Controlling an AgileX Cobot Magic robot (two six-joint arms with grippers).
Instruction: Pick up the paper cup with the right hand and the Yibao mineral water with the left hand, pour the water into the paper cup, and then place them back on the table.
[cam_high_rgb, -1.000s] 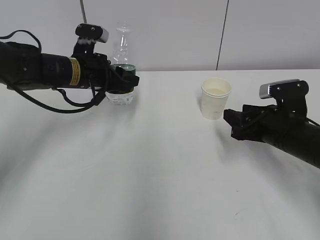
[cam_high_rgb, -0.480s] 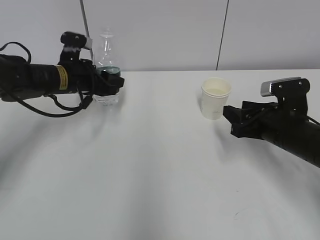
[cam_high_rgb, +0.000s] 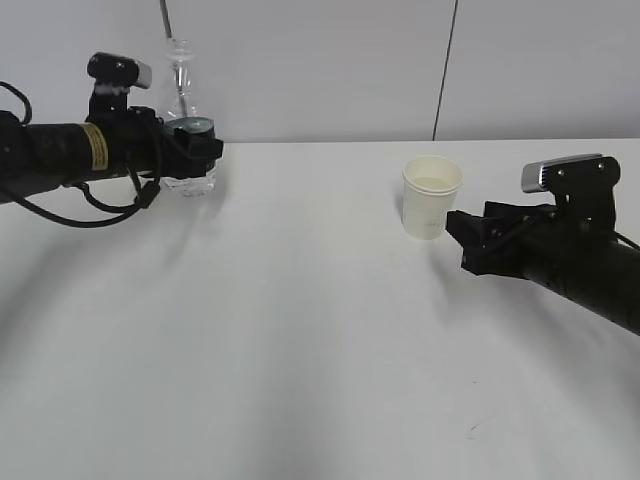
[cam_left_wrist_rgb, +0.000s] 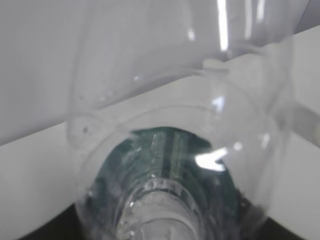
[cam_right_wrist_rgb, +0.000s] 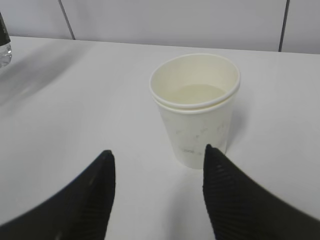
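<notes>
Gripping the bottle (cam_high_rgb: 182, 130) upright in our left gripper (cam_high_rgb: 192, 150) so nothing is spilling. Our right gripper (cam_right_wrist_rgb: 159, 192), jaws spread, is sitting just short of the cup (cam_right_wrist_rgb: 196, 107), which is standing free with water (cam_right_wrist_rgb: 199, 93) inside.

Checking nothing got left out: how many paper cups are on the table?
1: the paper cup stands right of centre, just ahead of the open right gripper.
</notes>
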